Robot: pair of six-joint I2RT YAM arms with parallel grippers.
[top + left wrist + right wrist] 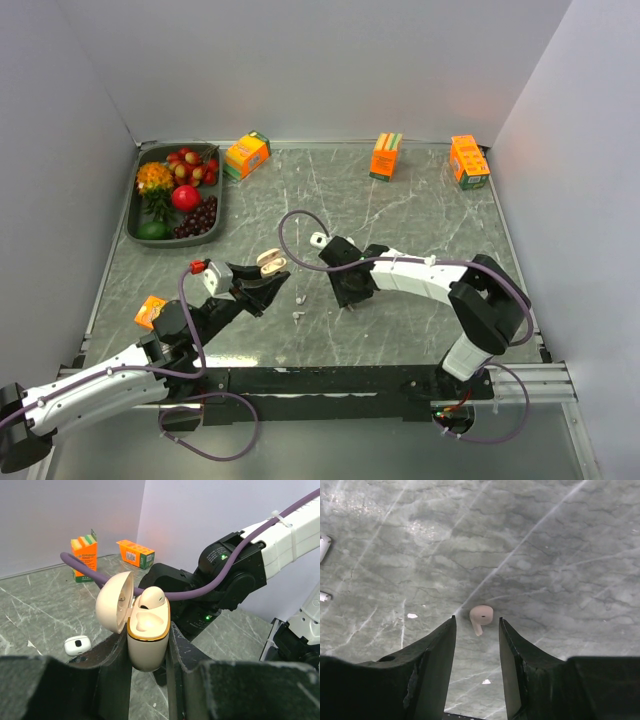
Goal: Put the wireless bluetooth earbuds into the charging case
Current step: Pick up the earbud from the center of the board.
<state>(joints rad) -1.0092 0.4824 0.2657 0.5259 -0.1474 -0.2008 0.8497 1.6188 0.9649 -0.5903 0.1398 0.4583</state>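
- We see the left gripper (262, 288) pinching the charging case (147, 650) upright between its fingers, with the lid (116, 601) swung open to the left of the jaws.
- One seated earbud (151, 599) is already in the slot farther from the gripper. The nearer slot (145, 622) looks empty, so we judge the job about half done.
- The right gripper (477, 625) is spread, with a loose earbud (481, 614) lying on the table (545, 555) between its fingertips and touching neither.
- What is left, as we read it, is to close on that earbud, carry it across and seat it in the empty slot.
- A small white piece (77, 645) lies on the table left of the left gripper's fingers; we cannot tell what it is.
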